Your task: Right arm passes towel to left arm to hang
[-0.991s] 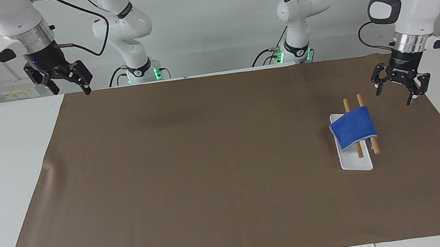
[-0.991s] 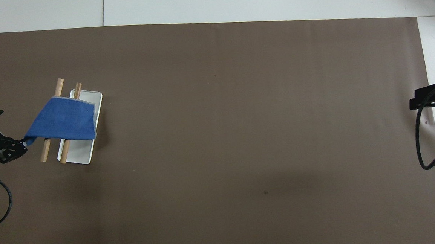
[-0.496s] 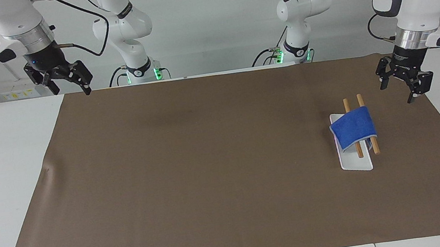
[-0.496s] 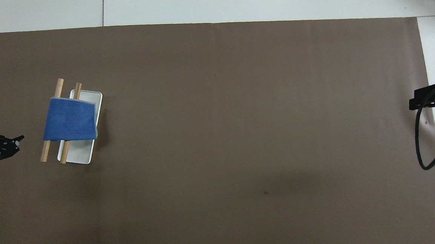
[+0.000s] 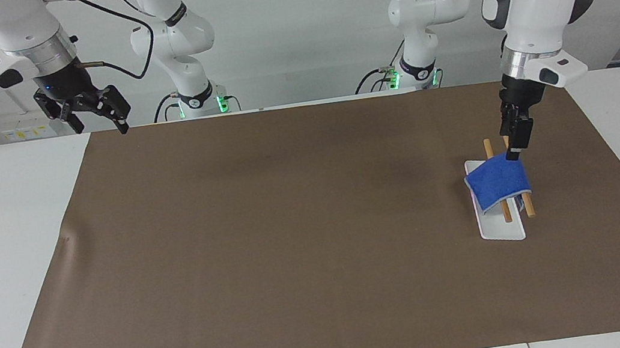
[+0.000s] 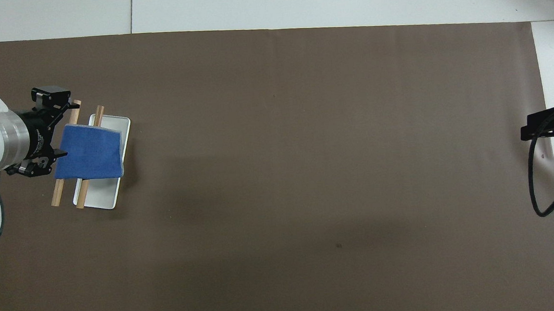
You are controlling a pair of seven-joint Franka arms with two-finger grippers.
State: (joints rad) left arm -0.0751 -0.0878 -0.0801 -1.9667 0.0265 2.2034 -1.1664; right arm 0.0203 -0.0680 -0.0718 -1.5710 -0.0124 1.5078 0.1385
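The blue towel (image 5: 498, 183) (image 6: 92, 155) hangs draped over two wooden rods (image 5: 487, 146) (image 6: 75, 109) of a small rack on a white base (image 5: 500, 230) (image 6: 106, 197), toward the left arm's end of the table. My left gripper (image 5: 515, 144) (image 6: 61, 131) points down at the towel's edge, jaws open, holding nothing. I cannot tell whether its tips touch the cloth. The right gripper (image 5: 90, 111) (image 6: 542, 125), with its blue light, waits open and empty high above the mat's edge at the right arm's end.
A brown mat (image 5: 294, 231) (image 6: 307, 173) covers most of the white table (image 5: 4, 241). Both arm bases (image 5: 197, 102) stand at the robots' edge. A black cable (image 6: 539, 192) loops down from the right gripper.
A second ago the left gripper still pulled the towel's corner out; the corner has since dropped back onto the rack. The left wrist has turned and swung in to the towel's edge. The right arm has not moved.
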